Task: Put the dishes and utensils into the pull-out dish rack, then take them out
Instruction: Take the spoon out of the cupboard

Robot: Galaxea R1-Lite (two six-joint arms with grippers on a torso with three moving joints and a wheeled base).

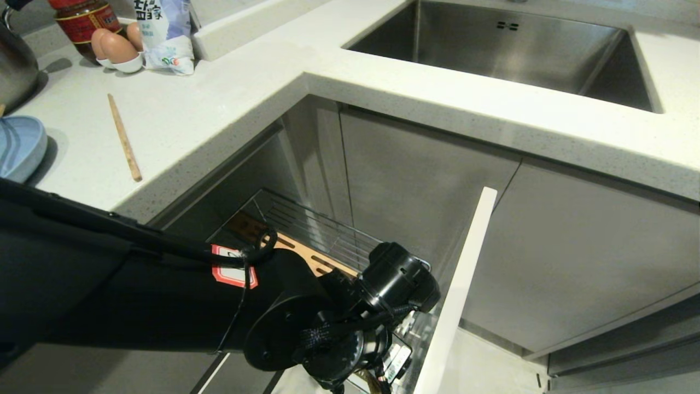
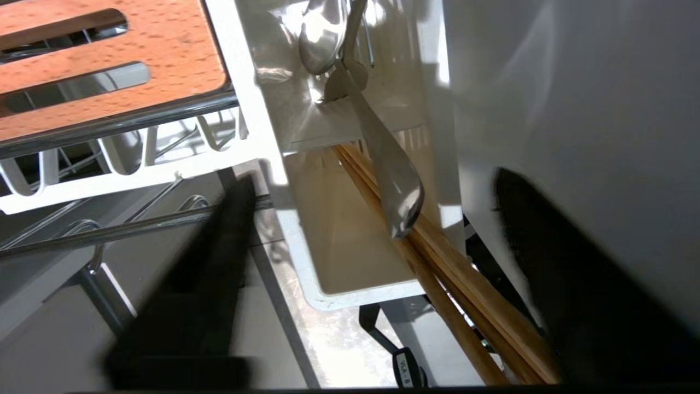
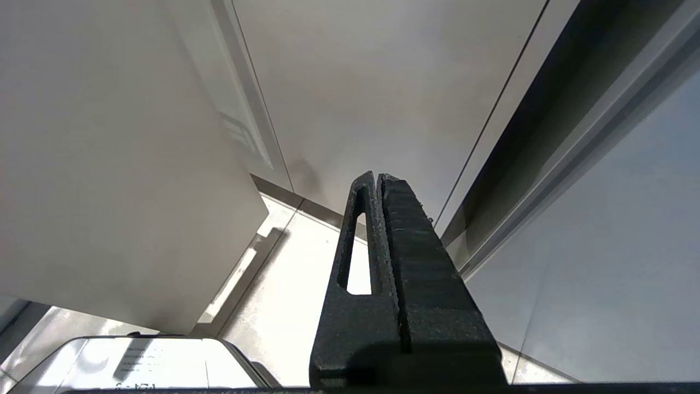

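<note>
On the far left of the counter (image 1: pixel 229 109), part of the light-blue bowl (image 1: pixel 19 145) is seen at the frame edge, and one wooden chopstick (image 1: pixel 124 138) lies loose just to its right. Farther back stand a red-labelled jar (image 1: pixel 82 19), eggs (image 1: pixel 112 46) and a bag (image 1: pixel 164 33) printed with characters too cropped to be read.

Below the counter edge, the pull-out dish rack (image 1: pixel 322 230) is drawn out, its slotted wooden strip (image 2: pixel 109 71) visible. The left gripper (image 2: pixel 377 262) is lowered over the white utensil caddy (image 2: pixel 350 257) at the rack's near right; its fingers (image 2: pixel 208 273) are spread, with nothing pinched between them. In the caddy a bundle of chopsticks (image 2: pixel 476 306) leans, with a long-handled spoon (image 2: pixel 394 169) lying against it.

With a bowl and one chopstick already on the counter, the unloading step is judged to be in hand. The next move would call for the spread fingers to be brought around the thin sticks or the spoon handle and closed squarely, since slim items may slip.

A red-bordered tag (image 1: pixel 232 268) is fixed to the left arm, its text unreadable; a small clip below the caddy bears "VLA".

The right gripper (image 3: pixel 380 180) hangs parked beside the cabinet front (image 3: pixel 383 82), fingers pressed together
</note>
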